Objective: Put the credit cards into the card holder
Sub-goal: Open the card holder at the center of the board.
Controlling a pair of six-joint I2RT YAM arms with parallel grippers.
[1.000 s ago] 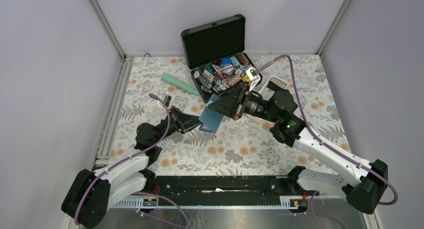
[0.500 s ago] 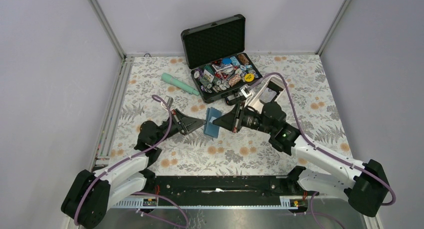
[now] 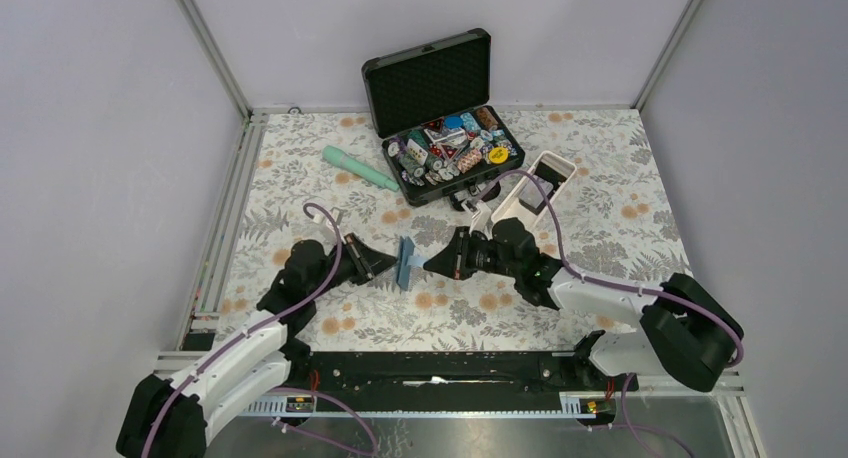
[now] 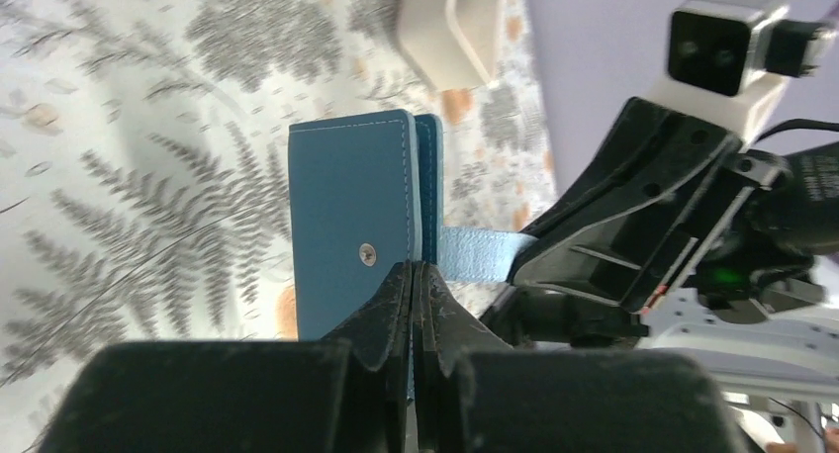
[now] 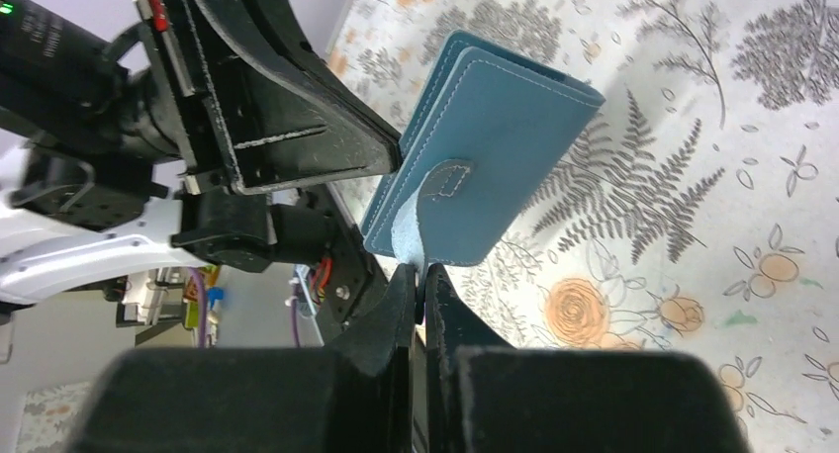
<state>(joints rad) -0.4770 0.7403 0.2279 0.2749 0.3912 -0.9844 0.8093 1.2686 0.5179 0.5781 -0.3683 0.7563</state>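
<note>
1. Since 1 s ago, both arms have come down lower over mid-counter (image 3: 300, 178). They bring the card holder (image 3: 404, 264) along. It now reads edge-on from above, and the left fingers (image 4: 386, 310) have shut on it.
2. Key relation: the holder sits between the two arms, long axis approx. far–near. Left fingers pinch its edge just below the snap stud (image 4: 367, 254). Right fingers (image 5: 391, 315) are pressed on the pale strap (image 4: 475, 253) at the opp. side. Neither arm is nearer. Pulling apart prob. opens it.
3. Top view shows only a thin edge, while the wrist cams show both pinches. Can't tell if the holder touches the counter. No credit cards at the holder.
</note>
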